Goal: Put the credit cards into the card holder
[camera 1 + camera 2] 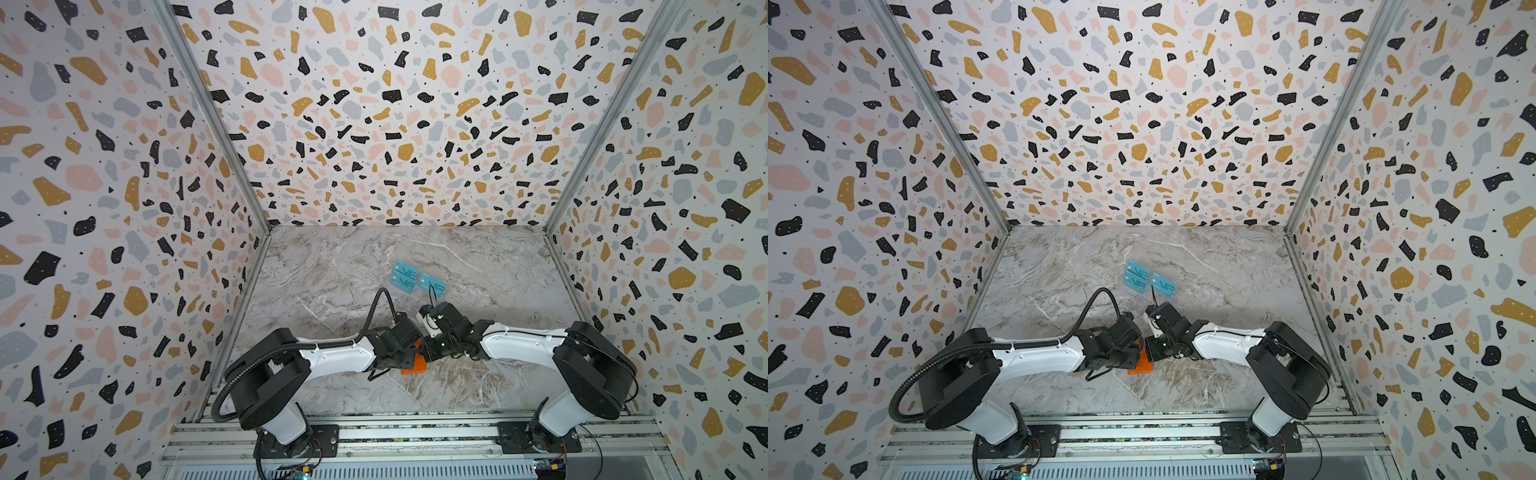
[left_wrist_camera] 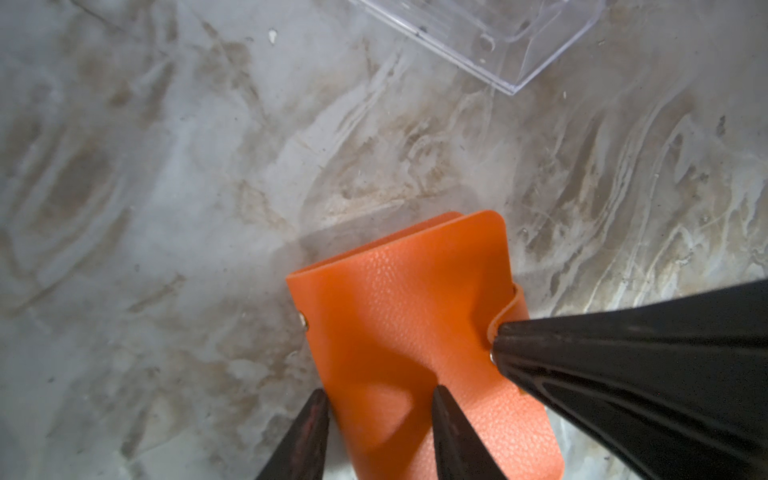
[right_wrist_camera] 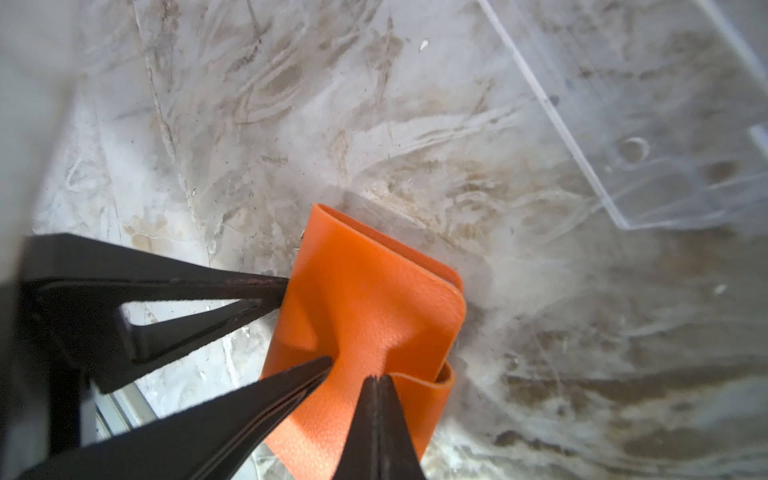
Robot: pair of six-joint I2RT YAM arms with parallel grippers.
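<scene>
The orange card holder (image 2: 407,316) lies folded on the marble table (image 1: 332,270), near the front middle in both top views (image 1: 415,366) (image 1: 1141,366). My left gripper (image 2: 380,392) is part open on it: one finger sits at its side edge, the other presses into its cover. My right gripper (image 3: 378,376) is shut on its strap tab (image 3: 442,380), and it shows as a black wedge in the left wrist view (image 2: 623,374). Three teal credit cards with VIP lettering (image 1: 402,277) (image 1: 434,286) (image 1: 1163,284) stand farther back, apart from both grippers.
A transparent acrylic rack (image 2: 498,37) (image 3: 665,124) stands just beyond the card holder and carries the teal cards. Terrazzo-patterned walls (image 1: 124,208) close in the left, back and right. An aluminium rail (image 1: 415,436) with both arm bases runs along the front.
</scene>
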